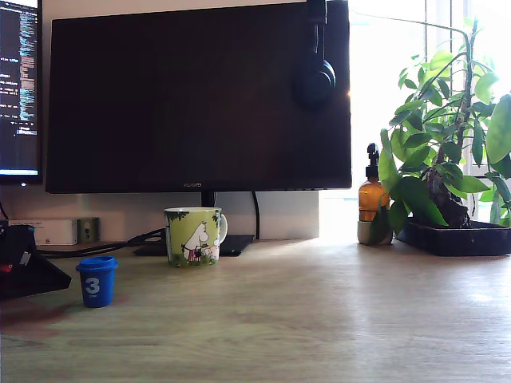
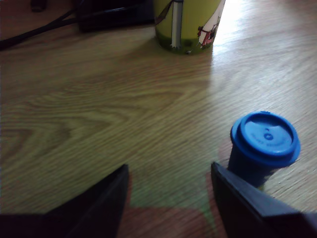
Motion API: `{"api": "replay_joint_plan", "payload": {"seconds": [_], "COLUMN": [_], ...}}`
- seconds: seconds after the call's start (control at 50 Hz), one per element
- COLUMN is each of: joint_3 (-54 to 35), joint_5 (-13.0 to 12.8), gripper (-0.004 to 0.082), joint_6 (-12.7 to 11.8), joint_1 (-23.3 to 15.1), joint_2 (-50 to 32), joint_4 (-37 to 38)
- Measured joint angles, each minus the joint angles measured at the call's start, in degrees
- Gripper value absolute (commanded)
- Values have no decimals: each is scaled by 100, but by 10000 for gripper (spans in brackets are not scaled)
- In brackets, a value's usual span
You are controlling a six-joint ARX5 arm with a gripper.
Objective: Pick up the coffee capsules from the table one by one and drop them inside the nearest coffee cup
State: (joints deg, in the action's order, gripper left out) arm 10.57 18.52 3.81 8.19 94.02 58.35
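Observation:
A small bright blue capsule (image 1: 97, 281) with a white "3" stands upright on the light wood table (image 1: 319, 319), at the exterior view's left. The green-and-white mug (image 1: 194, 236) with a white cartoon figure stands a little farther back, to the capsule's right in that view. My dark gripper (image 1: 32, 271) sits low at the left edge, just short of the capsule. In the wrist view the gripper (image 2: 171, 196) is open with bare wood between its fingers (image 2: 99, 206). The capsule (image 2: 264, 144) stands just outside one finger, and the mug (image 2: 188, 22) is beyond.
A large black monitor (image 1: 200, 96) with a headset (image 1: 317, 76) hung on it fills the back. Cables (image 1: 104, 247) run behind the mug. An amber pump bottle (image 1: 372, 199) and a potted plant (image 1: 447, 159) stand at the back right.

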Motion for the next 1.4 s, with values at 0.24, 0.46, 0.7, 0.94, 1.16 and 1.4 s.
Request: {"api": "replay_joint_plan", "payload": {"seconds": [0.24,0.46,0.7,0.94,1.16,1.4], "joint_3": [4,4,7,11,13,13], "joint_5": [-59,-46,50,127,195,195], "gripper": [450,450,448,448,476,490], "joint_6": [-39,-42,-42,66,365,391], "joint_1": [-15,-17,-20,35,328,643], "joint_2": [-4,-17,-745,-1453,-1451,-1451], "joint_4": [-85,-129,-1137,-2050,-2365,-2328]}}
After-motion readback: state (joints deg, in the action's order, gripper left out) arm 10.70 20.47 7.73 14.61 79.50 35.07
